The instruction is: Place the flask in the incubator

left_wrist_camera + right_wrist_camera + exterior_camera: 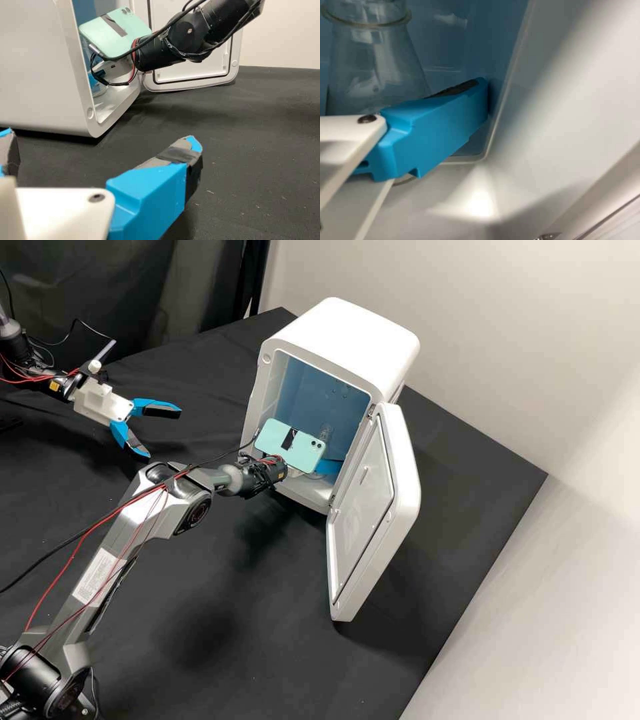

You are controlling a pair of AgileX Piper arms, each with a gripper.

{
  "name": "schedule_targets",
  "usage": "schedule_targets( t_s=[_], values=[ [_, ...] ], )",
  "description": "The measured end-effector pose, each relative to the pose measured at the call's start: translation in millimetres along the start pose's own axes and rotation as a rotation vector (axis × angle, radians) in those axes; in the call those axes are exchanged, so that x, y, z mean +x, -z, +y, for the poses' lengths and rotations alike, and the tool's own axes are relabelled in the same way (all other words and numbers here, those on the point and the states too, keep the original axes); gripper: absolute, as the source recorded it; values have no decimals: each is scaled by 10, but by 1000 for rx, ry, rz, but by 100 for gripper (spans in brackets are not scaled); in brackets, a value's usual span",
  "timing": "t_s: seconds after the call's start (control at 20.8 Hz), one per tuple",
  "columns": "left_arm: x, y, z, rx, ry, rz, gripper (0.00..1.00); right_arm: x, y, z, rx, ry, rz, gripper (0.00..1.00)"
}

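Nearest, the right arm (120,540) stretches across the tabletop (233,613), with the right gripper (325,468) inside the incubator (347,340), whose door (377,507) stands wide. The glass flask (370,65) stands upright on the incubator floor before the blue inner wall, just beside that gripper; it is not grasped. The left gripper (162,433) hovers released, well apart from the incubator.
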Motion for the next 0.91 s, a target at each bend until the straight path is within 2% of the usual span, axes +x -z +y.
schedule_targets(
  t_s=[0.24, 0.38, 0.67, 0.91],
  values=[
    [0, 0, 0, 0, 0, 0, 100, -12, -16, 8, -15, 9, 2, 100],
    [0, 0, 0, 0, 0, 0, 100, -16, -20, 32, -11, 13, 7, 100],
    [0, 0, 0, 0, 0, 0, 100, -72, 22, 115, 23, 9, 15, 100],
    [-7, 24, -2, -3, 0, 10, 100, -102, 72, 192, 23, -4, 29, 100]
  ],
)
